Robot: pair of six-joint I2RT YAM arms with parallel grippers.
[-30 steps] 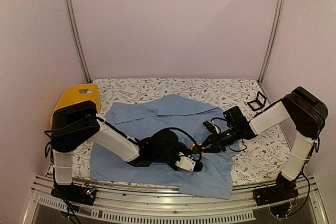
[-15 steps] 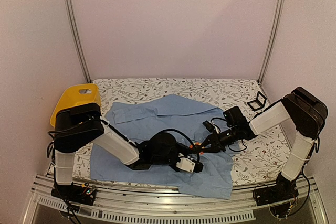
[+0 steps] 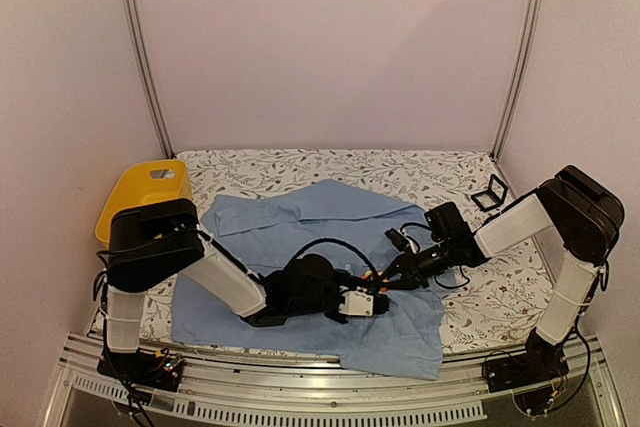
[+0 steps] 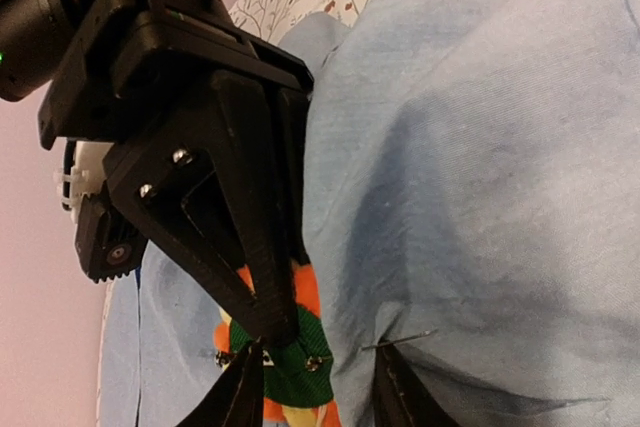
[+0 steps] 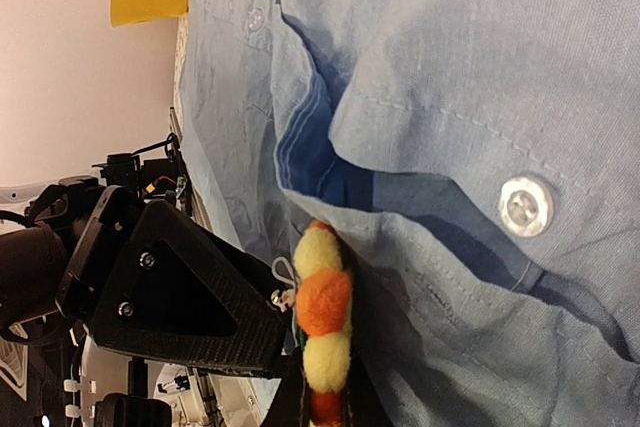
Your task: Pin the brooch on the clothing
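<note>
The light blue shirt [image 3: 290,222] lies spread on the table. Both grippers meet near its front hem. My right gripper [image 3: 386,281] is shut on the brooch [image 5: 325,317], which shows edge-on with yellow and orange petals. In the left wrist view its green back [image 4: 290,362] sits pressed against a raised fold of the shirt [image 4: 480,167]. The pin's needle [image 4: 400,339] pokes out through that fold. My left gripper [image 4: 318,392] has its jaws partly closed around the fold, right beside the brooch. The right gripper's black fingers [image 4: 250,247] reach in from above.
A yellow plastic basket [image 3: 145,190] stands at the table's left edge. A small black square frame [image 3: 490,193] lies at the back right. The floral tablecloth [image 3: 500,297] shows around the shirt. Metal rails run along the near edge.
My left gripper has shifted slightly up and toward the right gripper, and its wrist has turned a little. The right arm has hardly moved.
</note>
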